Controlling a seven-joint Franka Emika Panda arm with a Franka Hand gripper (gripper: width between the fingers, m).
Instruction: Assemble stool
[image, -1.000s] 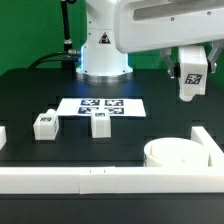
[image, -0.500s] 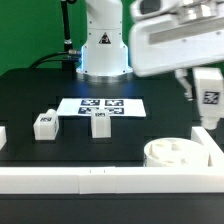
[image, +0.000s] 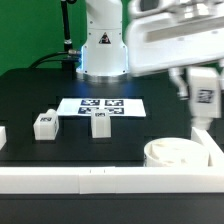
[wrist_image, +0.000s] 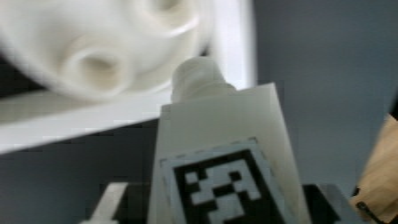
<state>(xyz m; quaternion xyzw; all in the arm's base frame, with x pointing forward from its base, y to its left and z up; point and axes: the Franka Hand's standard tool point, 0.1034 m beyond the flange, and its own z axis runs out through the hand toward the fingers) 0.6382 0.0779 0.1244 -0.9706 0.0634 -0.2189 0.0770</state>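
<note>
My gripper (image: 203, 98) is shut on a white block leg (image: 205, 96) with a black-and-white tag and holds it upright in the air, above and just right of the round white seat (image: 170, 155). In the wrist view the leg (wrist_image: 222, 140) fills the middle, its peg end pointing toward the seat (wrist_image: 107, 45), whose holes show. Two other legs lie on the table: one (image: 44, 124) at the exterior view's left and one (image: 99, 122) by the marker board.
The marker board (image: 100, 106) lies flat in the middle of the black table. White border rails run along the front (image: 70, 180) and the right side (image: 208, 140); the seat rests in their corner. The robot base (image: 100, 50) stands behind.
My gripper with the leg moved right and down from above the table's right side, then shifted slightly left and up, over the seat's right edge.
</note>
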